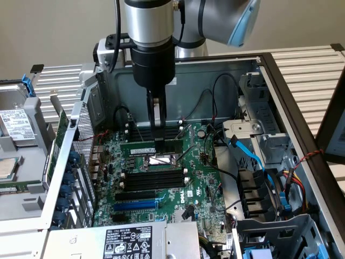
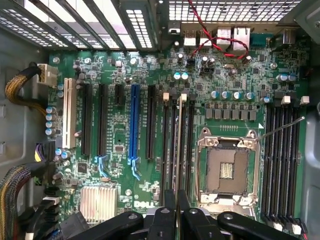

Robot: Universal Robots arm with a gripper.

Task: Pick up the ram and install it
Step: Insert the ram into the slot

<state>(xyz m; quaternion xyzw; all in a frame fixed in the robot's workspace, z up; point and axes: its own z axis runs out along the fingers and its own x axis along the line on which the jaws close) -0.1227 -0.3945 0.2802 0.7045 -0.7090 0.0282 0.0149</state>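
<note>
The tool (image 1: 160, 139) (image 2: 176, 207), a pair of slim black fingers under a thick black cylindrical wrist, is closed tight on the ram (image 1: 135, 147) (image 2: 178, 140), pinching the thin board near the middle of its length. In the exterior view the ram is a long, narrow green stick with dark chips and a pale label, lying level and crossing over the slots in front of the CPU socket (image 1: 161, 159) (image 2: 227, 170), a square metal frame with a shiny load plate and a thin wire lever. In the wrist view the stick shows edge-on as a pale sliver, lined up along the bank of black memory slots (image 1: 153, 181) (image 2: 190, 145) with white end clips, between the socket and the long blue expansion slot (image 1: 135, 205) (image 2: 133, 125) (whether its lower edge has met a slot I cannot tell). The green motherboard (image 1: 199, 178) (image 2: 120, 65) is dense with small round capacitors and carries a finned silver heatsink (image 2: 97, 204). It lies in an open grey sheet-metal computer case (image 1: 215, 70) with a perforated rear wall, where a glossy blue cable (image 1: 242, 148) curls past the drive bays. The case rests on a slatted metal surface (image 1: 312, 70).
</note>
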